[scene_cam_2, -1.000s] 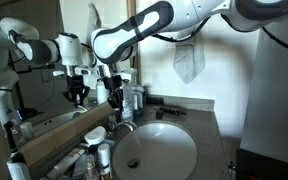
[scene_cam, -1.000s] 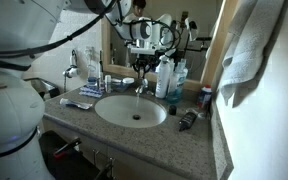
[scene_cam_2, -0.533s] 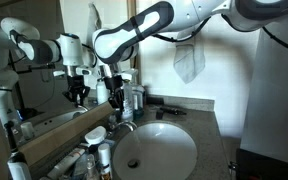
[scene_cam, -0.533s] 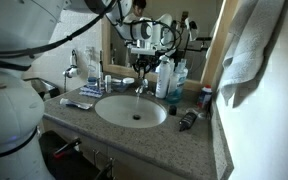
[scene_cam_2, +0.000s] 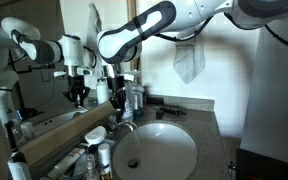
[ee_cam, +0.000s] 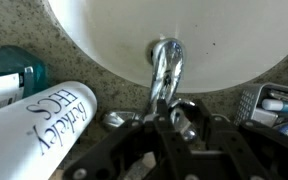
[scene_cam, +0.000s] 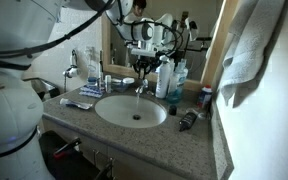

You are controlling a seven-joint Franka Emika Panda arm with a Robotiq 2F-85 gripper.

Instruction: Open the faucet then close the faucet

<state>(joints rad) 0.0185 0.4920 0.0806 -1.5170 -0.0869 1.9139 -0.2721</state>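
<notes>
The small chrome faucet point(scene_cam: 140, 87) stands at the back rim of the oval white sink point(scene_cam: 117, 112), also seen in an exterior view point(scene_cam_2: 122, 124). In the wrist view its spout point(ee_cam: 166, 62) reaches over the sink point(ee_cam: 194, 30). My gripper point(ee_cam: 171, 118) hangs straight over the faucet, its black fingers closed on either side of the chrome top handle. The gripper also shows in both exterior views point(scene_cam: 144, 68) point(scene_cam_2: 114, 96). I cannot tell whether water is running.
White-and-blue bottles point(scene_cam: 165, 78) point(ee_cam: 39, 125) and a teal bottle point(ee_cam: 9, 75) crowd one side of the faucet. A wire basket point(ee_cam: 276, 104) sits on its other side. A black cylindrical gadget point(scene_cam: 188, 120) lies on the granite counter. A towel point(scene_cam: 246, 50) hangs nearby.
The arm's upper links have shifted slightly sideways in an exterior view. The gripper stays on the faucet handle.
</notes>
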